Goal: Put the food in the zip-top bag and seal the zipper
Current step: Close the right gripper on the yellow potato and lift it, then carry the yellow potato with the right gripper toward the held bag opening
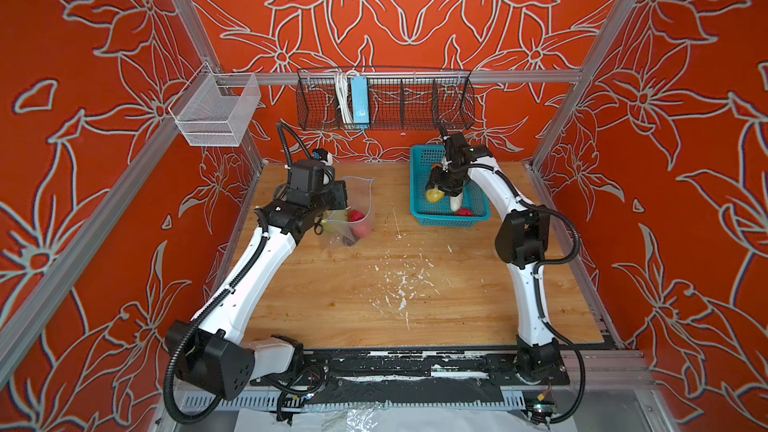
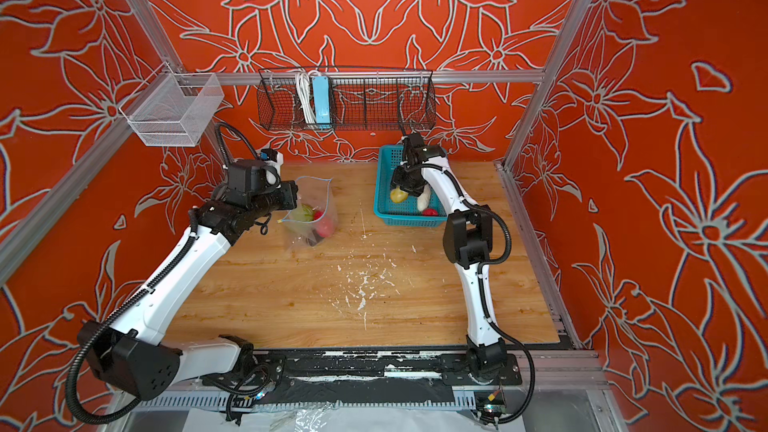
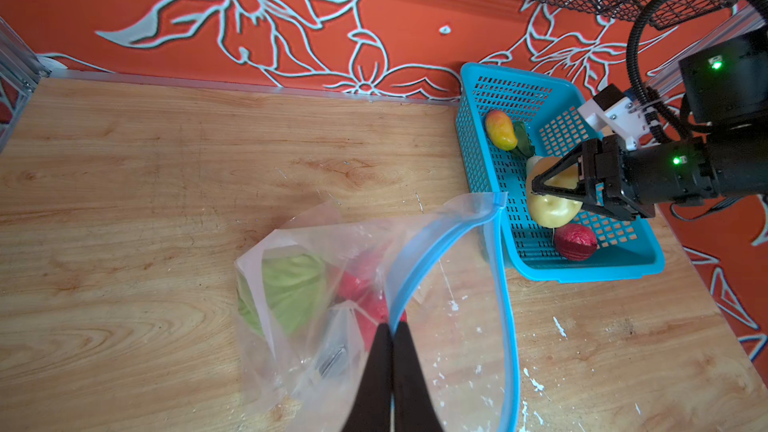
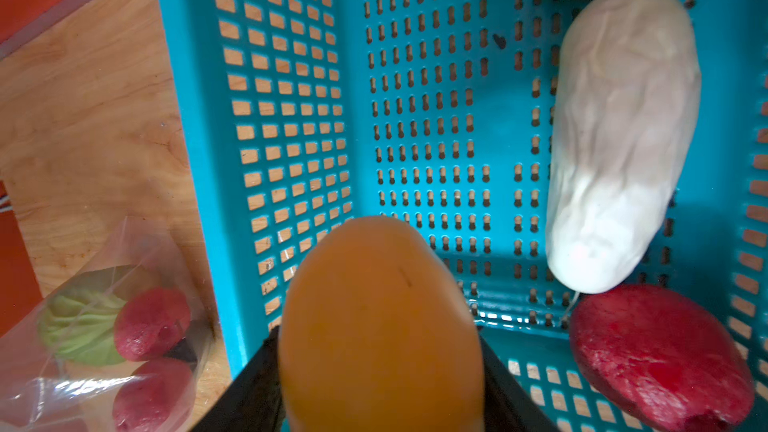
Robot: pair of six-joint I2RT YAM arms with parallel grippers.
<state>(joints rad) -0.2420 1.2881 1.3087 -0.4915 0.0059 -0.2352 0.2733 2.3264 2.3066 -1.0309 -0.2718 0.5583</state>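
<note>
Over the basket, right jaws grip yellow fruit; left jaws pinch the blue zipper.

Walls: orange-red, grey-white flower outlines. Aluminium frame at corners and across back. Tabletop: pale wood, white flecks mid. Black wire rack on back rail holds blue power strip, white cable. White mesh bin at left. Light even.

Left arm, right arm: glossy white link shells, boxy black joint housings, white cable ties. Black corrugated hose looped outside links. Left end effector, right end effector: black tapered fingers. Green lights on right arm's wrist.
</note>
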